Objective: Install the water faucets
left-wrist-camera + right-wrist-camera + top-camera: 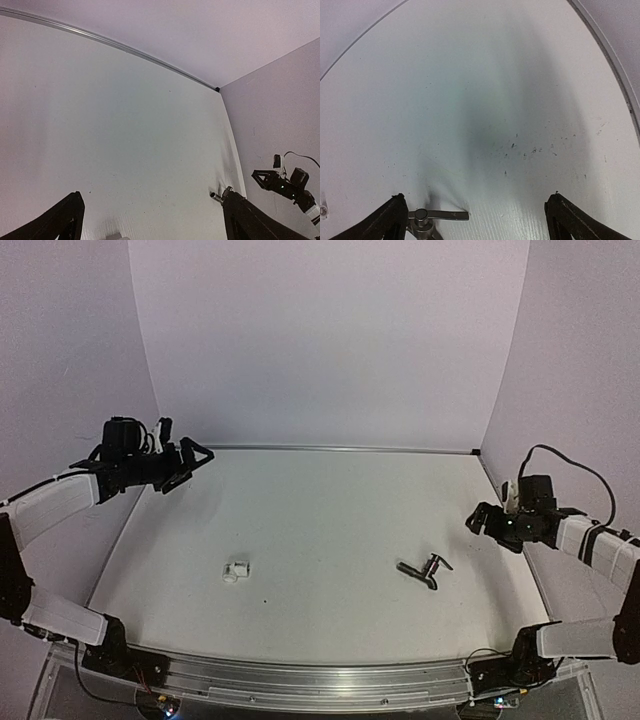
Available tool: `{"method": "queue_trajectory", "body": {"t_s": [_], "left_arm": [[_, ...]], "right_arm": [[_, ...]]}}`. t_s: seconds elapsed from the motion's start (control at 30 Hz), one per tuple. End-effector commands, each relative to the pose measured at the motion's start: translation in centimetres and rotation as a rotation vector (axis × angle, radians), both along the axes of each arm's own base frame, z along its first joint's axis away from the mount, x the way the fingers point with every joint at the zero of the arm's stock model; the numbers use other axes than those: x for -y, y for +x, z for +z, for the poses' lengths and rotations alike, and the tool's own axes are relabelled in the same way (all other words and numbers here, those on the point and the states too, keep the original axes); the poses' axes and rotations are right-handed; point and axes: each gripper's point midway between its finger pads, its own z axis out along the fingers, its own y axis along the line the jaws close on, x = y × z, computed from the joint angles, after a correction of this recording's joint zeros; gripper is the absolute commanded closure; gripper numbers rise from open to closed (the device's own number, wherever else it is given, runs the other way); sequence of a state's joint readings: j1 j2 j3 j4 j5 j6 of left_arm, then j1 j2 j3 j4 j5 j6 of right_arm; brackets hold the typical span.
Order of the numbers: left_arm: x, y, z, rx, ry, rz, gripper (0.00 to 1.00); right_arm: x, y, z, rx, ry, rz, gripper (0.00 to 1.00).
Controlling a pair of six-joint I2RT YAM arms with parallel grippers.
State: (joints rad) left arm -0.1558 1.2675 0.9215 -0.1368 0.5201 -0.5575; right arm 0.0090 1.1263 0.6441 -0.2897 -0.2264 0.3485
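While right claw [478, 523] gapes, tap [427, 570] lies on table [330, 510], leftward, apart

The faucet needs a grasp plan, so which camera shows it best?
Top external: the whole faucet lies on the table, lever and bent spout visible. Right wrist catches only its lever and cap at the bottom edge. Left wrist shows just a small tip, low right.

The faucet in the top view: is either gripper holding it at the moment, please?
No, the faucet lies on the table, apart from the left gripper and the right gripper.
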Motion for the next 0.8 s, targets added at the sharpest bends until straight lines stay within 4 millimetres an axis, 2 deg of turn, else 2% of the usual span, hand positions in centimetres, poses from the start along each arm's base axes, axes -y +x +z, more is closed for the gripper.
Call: {"method": "queue_trajectory", "body": {"t_s": [0.0,0.07,0.23,0.4,0.6,0.7,0.77], "left_arm": [[2.2,0.9,1.8,0.068,0.012,-0.05,0.0],[2.9,0.7,1.5,0.059,0.012,-0.067,0.0],[4.9,0.4,0.2,0.019,0.013,-0.103,0.03],[7.3,-0.5,-0.8,-0.005,0.023,-0.158,0.05],[9.1,-1.6,-2.6,-0.046,0.044,-0.204,0.06],[9.1,-2.2,-3.8,-0.074,0.078,-0.2,0.06],[8.3,-2.9,-6.0,-0.128,0.163,-0.152,0.09]], "right_arm": [[-3.3,0.9,1.6,0.038,0.023,0.099,0.02],[-4.6,0.8,1.5,0.03,0.039,0.13,0.02],[-9.5,-0.1,1.0,0.004,0.086,0.195,0.02],[-12.4,-1.0,-0.3,-0.047,0.131,0.202,0.02],[-15.3,-1.6,-1.5,-0.098,0.141,0.22,0.02],[-16.7,-1.6,-1.3,-0.083,0.115,0.257,0.02],[-18.0,-1.6,-1.2,-0.08,0.095,0.302,0.02]]}}
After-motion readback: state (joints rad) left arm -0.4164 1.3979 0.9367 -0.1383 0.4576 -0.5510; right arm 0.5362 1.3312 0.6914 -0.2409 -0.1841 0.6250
